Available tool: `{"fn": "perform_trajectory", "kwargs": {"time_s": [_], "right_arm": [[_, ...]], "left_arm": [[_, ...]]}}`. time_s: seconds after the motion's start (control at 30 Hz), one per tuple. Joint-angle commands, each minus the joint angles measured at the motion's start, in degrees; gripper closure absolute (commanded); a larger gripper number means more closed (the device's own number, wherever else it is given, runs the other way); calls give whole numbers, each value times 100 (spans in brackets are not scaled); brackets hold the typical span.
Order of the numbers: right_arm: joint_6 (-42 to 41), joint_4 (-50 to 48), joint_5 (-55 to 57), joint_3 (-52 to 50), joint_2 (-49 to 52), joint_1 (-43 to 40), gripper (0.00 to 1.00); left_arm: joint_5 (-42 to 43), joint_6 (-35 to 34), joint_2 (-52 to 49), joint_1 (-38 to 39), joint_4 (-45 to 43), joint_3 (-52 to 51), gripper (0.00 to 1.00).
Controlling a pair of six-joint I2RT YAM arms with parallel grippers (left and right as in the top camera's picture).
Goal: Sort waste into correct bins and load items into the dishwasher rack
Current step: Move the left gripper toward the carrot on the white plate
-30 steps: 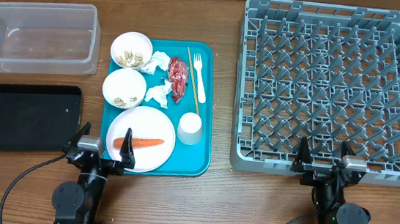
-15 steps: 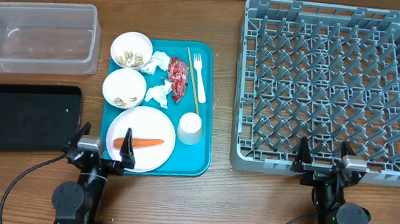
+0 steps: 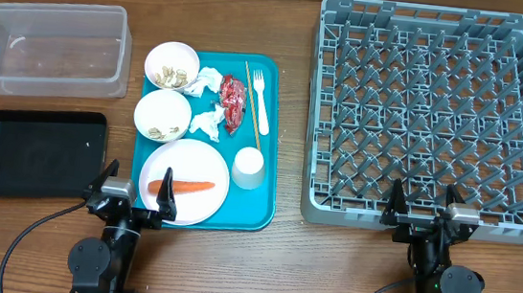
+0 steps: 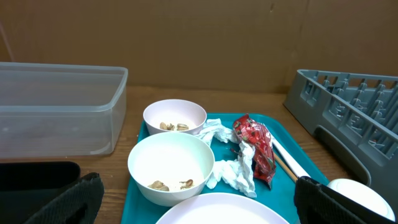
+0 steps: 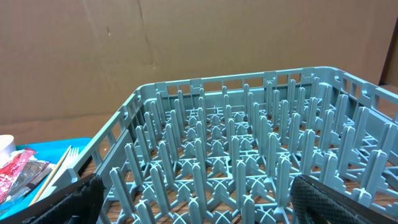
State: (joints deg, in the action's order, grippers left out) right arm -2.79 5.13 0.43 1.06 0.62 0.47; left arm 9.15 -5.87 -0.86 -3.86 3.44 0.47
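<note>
On the teal serving tray (image 3: 271, 157) sit a white plate (image 3: 186, 163) with an orange carrot (image 3: 185, 186), two bowls (image 3: 172, 64) (image 3: 162, 116) holding pale scraps, crumpled napkins (image 3: 209, 120), a red wrapper (image 3: 233, 102), a fork (image 3: 259, 87), a wooden stick (image 3: 254, 107) and a cup (image 3: 249, 167). My left gripper (image 3: 137, 185) stands open at the tray's near edge, over the plate (image 4: 224, 211), holding nothing. The right gripper (image 3: 421, 205) is open and empty at the near wall of the grey dishwasher rack (image 3: 438, 115). The rack's pegs (image 5: 249, 143) fill the right wrist view.
A clear plastic tub (image 3: 48, 46) stands at the back left, with a shallow black tray (image 3: 37, 151) in front of it. Bare wooden table lies between the teal tray and the rack. Cardboard walls close off the back.
</note>
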Motion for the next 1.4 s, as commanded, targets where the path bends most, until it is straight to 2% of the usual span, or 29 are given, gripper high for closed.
{"fn": "perform_trajectory", "kwargs": {"time_s": [0.0, 0.83, 0.9, 1.0, 1.03, 1.23, 1.3, 1.37], "right_arm": [[-22, -37, 79, -59, -46, 33, 0], [-22, -37, 81, -59, -46, 33, 0], [-22, -37, 81, -59, -46, 33, 0], [-22, -37, 79, -59, -46, 33, 0], [-24, -37, 79, -59, -46, 33, 0], [-22, -37, 79, -59, -46, 33, 0], [-22, -37, 79, -59, -46, 33, 0], [-22, -37, 79, -59, -46, 33, 0]], "left_arm": [[-79, -55, 61, -35, 20, -20, 0], [-76, -57, 61, -35, 20, -20, 0], [334, -494, 61, -26, -105, -20, 0], [1781, -2031, 59, -24, -258, -17, 0], [1934, -2291, 59, -24, -302, -17, 0], [2629, -2483, 57, -26, -678, 258, 0], [2369, -2476, 22, -26, -144, 627, 0], [1880, -2358, -140, -26, 754, 1150, 0]]}}
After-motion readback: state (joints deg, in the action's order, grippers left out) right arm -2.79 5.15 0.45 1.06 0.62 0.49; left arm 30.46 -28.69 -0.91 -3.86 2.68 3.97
